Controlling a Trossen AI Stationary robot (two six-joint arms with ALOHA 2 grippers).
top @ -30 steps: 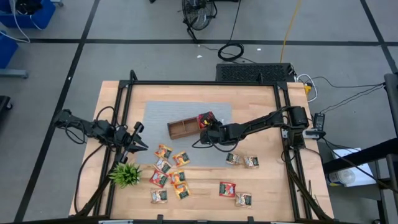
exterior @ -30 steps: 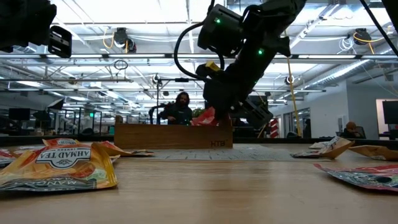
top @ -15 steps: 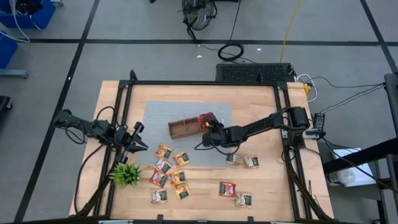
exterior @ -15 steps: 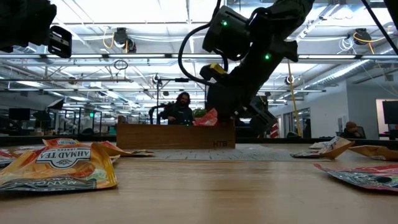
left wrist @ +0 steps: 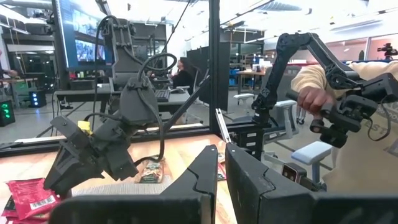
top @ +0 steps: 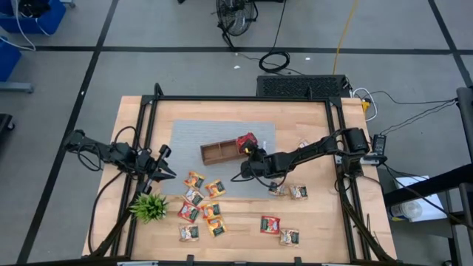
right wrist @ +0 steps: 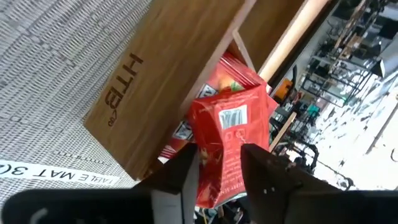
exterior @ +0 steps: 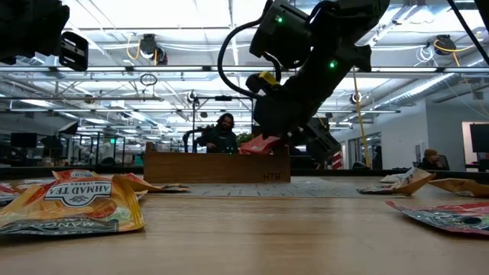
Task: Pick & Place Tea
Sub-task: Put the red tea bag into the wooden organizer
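Observation:
The brown wooden tray point(top: 218, 152) lies on a grey mat point(top: 191, 134). Its right-end compartment holds red tea sachets point(top: 244, 140). My right gripper point(top: 250, 156) is at that end of the tray, opening around one red sachet point(right wrist: 229, 127), which shows at the tray's rim in the low view point(exterior: 260, 143). Several more sachets lie flat on the table near the front: a group point(top: 201, 203), a pair point(top: 279, 229) and another pair point(top: 288, 191). My left gripper point(top: 164, 168) waits shut at the table's left edge, touching nothing. My right gripper is letting go of the red sachet between its two fingers at the end nearest the wrist point(right wrist: 221, 163). The fingers come slanting down from the table's right and near side. The sachet sticks out past the fingertips over the tray's right compartment point(right wrist: 239, 68). Whether it touches the sachets below, I cannot tell.
A small green spiky plant point(top: 149, 207) stands at the near left, close to my left arm. A black frame point(top: 244, 99) borders the table. Bare wood shows to the right of the tray point(top: 303, 129). In the left wrist view a person's hand point(left wrist: 311, 99) grips another arm's handle beyond the table.
My right arm's forearm has swung slightly toward the near edge while the gripper stays at the tray's right end, now opening around the red sachet. The sachet has tipped from more upright to flatter over the tray's rim.

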